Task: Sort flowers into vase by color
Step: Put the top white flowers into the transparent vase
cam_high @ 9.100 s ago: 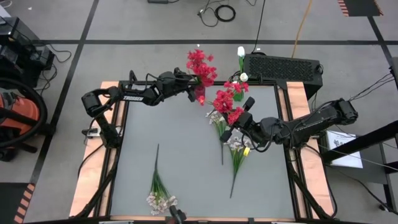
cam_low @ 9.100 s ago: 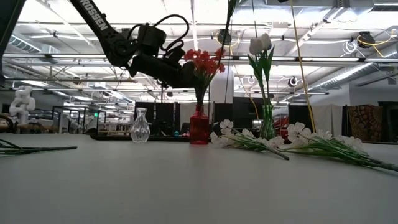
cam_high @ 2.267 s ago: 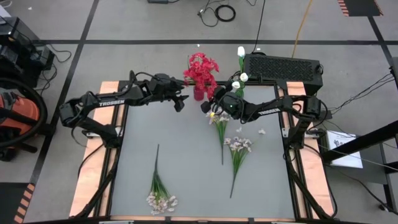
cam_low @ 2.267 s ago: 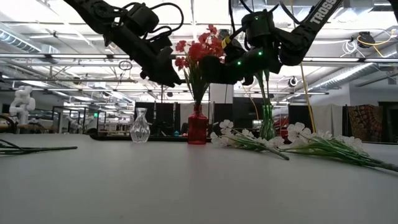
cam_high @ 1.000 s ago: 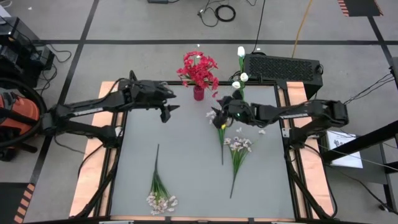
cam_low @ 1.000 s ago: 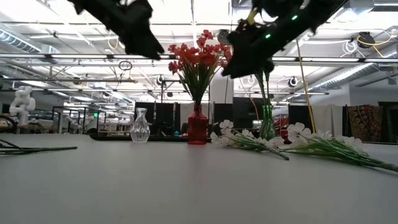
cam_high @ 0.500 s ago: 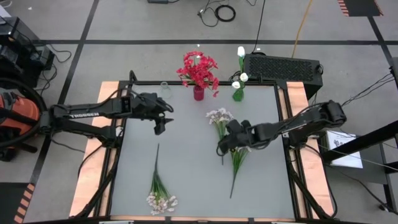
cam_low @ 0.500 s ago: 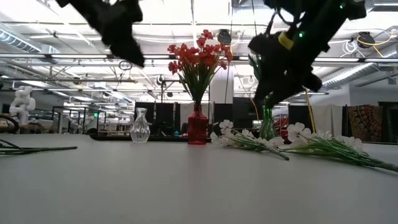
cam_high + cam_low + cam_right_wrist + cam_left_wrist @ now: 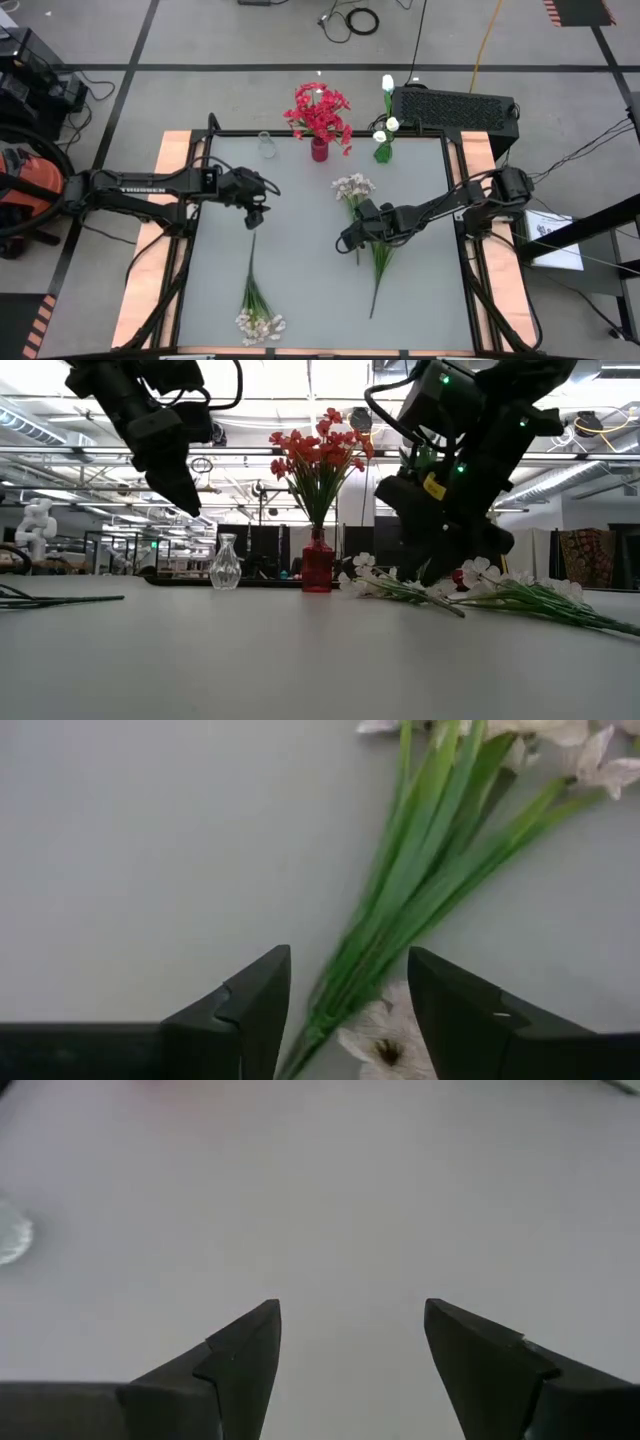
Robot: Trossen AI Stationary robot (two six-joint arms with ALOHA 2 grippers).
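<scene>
Red flowers (image 9: 320, 108) stand with their stems in a red vase (image 9: 318, 565) at the table's far edge. Beside it, white tulips (image 9: 386, 125) stand in a green vase (image 9: 382, 153). Three pale-blossomed flowers lie flat on the table: one (image 9: 352, 190) and a second (image 9: 380, 262) right of centre, a third (image 9: 257, 310) near the front edge. My right gripper (image 9: 348, 1010) hovers open over the green leaves (image 9: 420, 890) of the first two, touching nothing. My left gripper (image 9: 255, 214) hangs open over bare table, just beyond the third flower's stem tip.
An empty clear glass vase (image 9: 265, 146) stands at the far edge, left of the red vase. A black box (image 9: 452, 105) sits behind the far right corner. Wooden rails (image 9: 150, 250) border the grey table top on both sides.
Both grippers have come away from the vases toward the table's near edge and gone down. My left gripper now hangs over the third flower's stem tip. My right gripper has gone past the first flower's blossoms to its leaves. The left fingers have stayed apart; the right ones have opened.
</scene>
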